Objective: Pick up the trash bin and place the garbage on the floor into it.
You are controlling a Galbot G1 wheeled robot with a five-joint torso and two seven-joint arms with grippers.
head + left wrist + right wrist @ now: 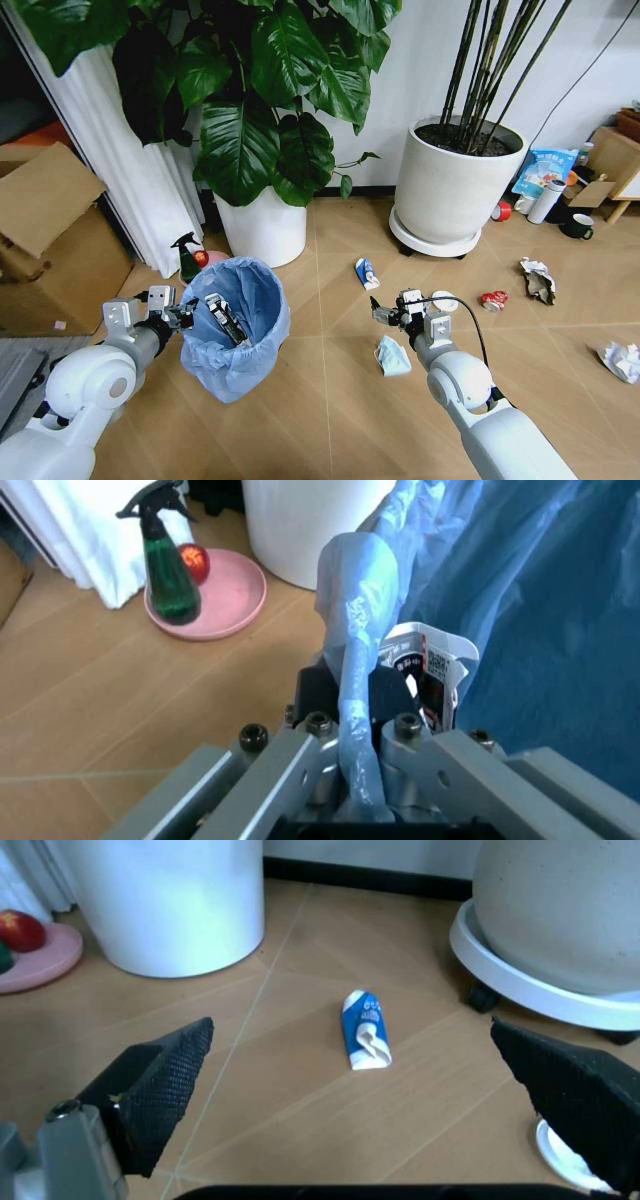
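Left gripper (185,316) clamps the trash bin (236,330) by its rim, lifted to receive litter, while the wide-open right gripper (350,1065) faces the blue-white carton (365,1029).

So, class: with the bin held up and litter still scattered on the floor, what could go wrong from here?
1. The left gripper pinches the trash bin by its rim and bag; it could tilt or slip.
2. The open right gripper hovers between the blue-white carton and the white lid; it might miss either.
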